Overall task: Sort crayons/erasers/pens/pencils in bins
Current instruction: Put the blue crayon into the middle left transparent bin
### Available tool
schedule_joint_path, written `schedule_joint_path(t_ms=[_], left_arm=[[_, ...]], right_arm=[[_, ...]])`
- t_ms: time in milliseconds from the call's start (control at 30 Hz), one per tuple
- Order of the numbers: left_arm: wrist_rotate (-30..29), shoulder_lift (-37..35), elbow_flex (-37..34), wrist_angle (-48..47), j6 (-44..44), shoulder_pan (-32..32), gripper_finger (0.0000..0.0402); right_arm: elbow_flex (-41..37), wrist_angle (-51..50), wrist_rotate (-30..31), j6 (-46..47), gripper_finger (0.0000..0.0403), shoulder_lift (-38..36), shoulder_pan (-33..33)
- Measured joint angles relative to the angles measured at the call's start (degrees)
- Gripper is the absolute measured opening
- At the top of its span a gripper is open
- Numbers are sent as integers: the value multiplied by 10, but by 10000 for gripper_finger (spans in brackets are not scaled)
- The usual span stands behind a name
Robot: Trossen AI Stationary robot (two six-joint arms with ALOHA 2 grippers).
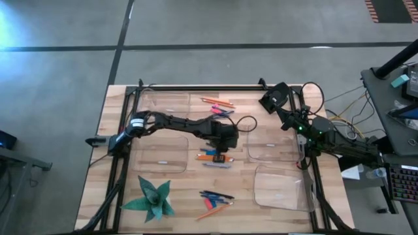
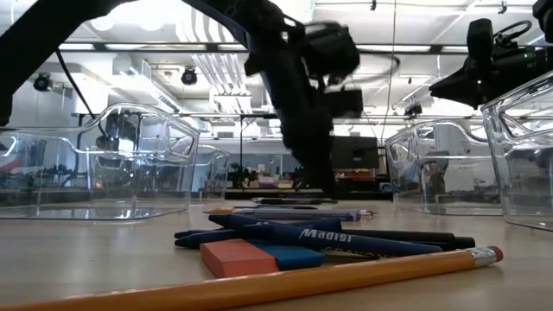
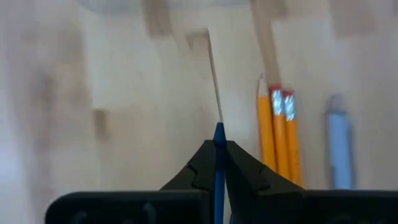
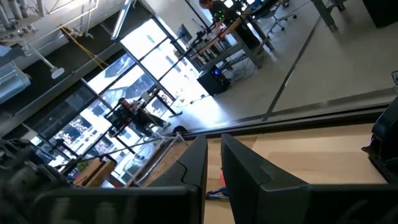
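Note:
My left gripper (image 1: 222, 155) reaches down over the middle of the table and is shut on a slim blue stick (image 3: 219, 134); pen or crayon, I cannot tell. Beside it lie three orange pencils (image 3: 278, 137) and a grey-blue pen (image 3: 339, 146). More pencils and pens lie at the far side (image 1: 219, 104) and near side (image 1: 215, 198). In the low view a pencil (image 2: 259, 283), a pink eraser (image 2: 235, 257), a blue eraser (image 2: 292, 256) and pens (image 2: 328, 238) lie flat up front. My right gripper (image 1: 271, 101) waits at the far right, shut. My left gripper pinches the blue stick between its two fingers (image 3: 200, 171), which come steeply from above. Only the stick's short end (image 3: 219, 129) juts past the fingertips; the fingers hide the rest. Whether the stick is clear of the table I cannot tell.
Four clear bins stand around the middle: far left (image 1: 163, 104), left (image 1: 160, 153), right (image 1: 271, 149) and near right (image 1: 281, 187). A green leafy plant (image 1: 151, 199) lies near the front left. Black rails (image 1: 196, 88) frame the table.

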Motion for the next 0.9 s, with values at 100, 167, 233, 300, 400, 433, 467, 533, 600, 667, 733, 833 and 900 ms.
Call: schedule_joint_path(t_ms=[100,167,233,300,400,433,467,533,600,667,733,833,900], left_arm=[[-2,-22,0,-3,-10,0,3],[-6,-40,-1,-6,-10,0,5],[-16,-63,-1,-7,-11,0,6],[-30,-89,-1,-13,-11,1,7],[-59,-128,-4,-25,-30,6,8],[-66,-138,-4,-27,-41,8,8],[-72,-153,-6,-29,-47,11,8],[-77,-179,-12,-49,-67,19,8],[-78,-207,-19,-58,-85,27,8],[-81,-226,-23,-87,-102,33,8],[-91,-244,-26,-114,-123,37,8],[-104,-273,-37,-161,-170,39,8],[-104,-296,-54,-192,-201,39,9]], right_arm=[[0,0,0,0,38,0,0],[0,0,0,0,38,0,0],[0,-1,0,0,38,0,0],[0,-1,0,0,38,0,0],[0,-1,0,0,38,0,0],[0,-2,0,0,38,0,0],[0,-2,0,0,38,0,0],[0,-2,0,0,38,0,0],[0,-2,0,0,38,0,0],[0,-2,1,0,38,1,0],[0,-3,2,0,38,0,0],[0,-4,4,0,38,0,0],[0,-3,4,0,38,0,0]])
